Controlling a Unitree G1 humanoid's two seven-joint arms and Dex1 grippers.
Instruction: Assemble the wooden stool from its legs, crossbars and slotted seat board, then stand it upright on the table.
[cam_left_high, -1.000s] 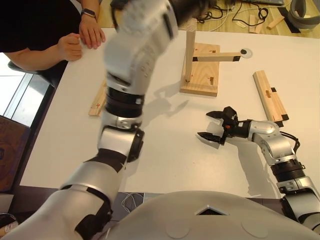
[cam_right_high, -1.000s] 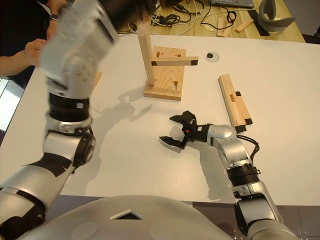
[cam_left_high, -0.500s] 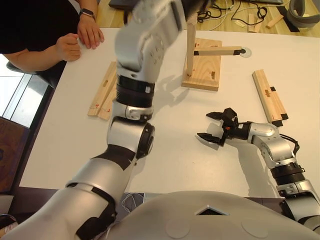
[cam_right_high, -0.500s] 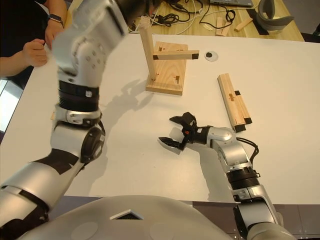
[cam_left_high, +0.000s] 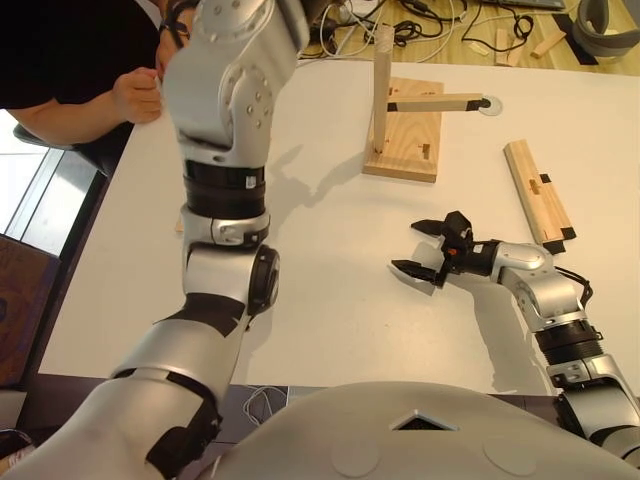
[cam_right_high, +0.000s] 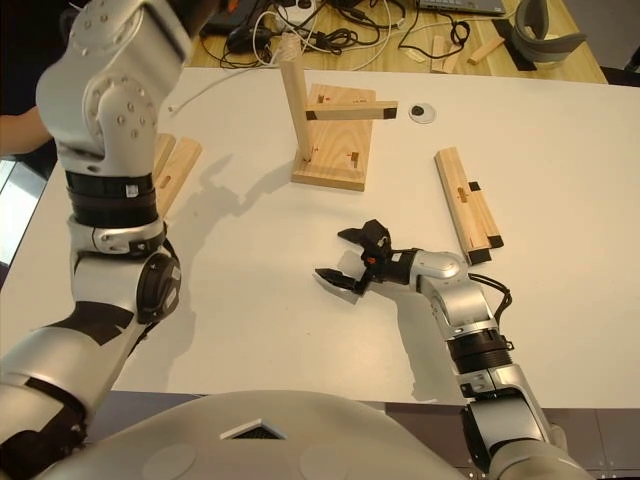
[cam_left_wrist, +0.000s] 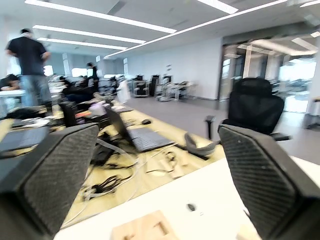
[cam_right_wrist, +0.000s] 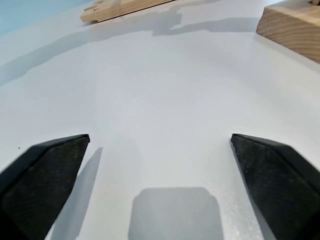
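One leg (cam_left_high: 381, 90) stood upright in slotted seat board (cam_left_high: 405, 160), crossbar (cam_left_high: 435, 101) jutting sideways. Assembly sat ahead of right end effector (cam_left_high: 420, 256), well apart. Right end effector: fingers spread, empty, low over table (cam_left_high: 330, 285). Left end effector (cam_left_wrist: 157, 185): raised high, fingers apart, empty. Loose wooden pieces (cam_left_high: 540, 195) lay near right end effector, on its right. Judged next pick: grasp one mid-length, keep joining end free.

A small round black-and-grey grommet (cam_right_high: 423, 112) lies near tangled black and white cables (cam_right_high: 350, 20); farther off stands a black office chair (cam_left_wrist: 252, 102)
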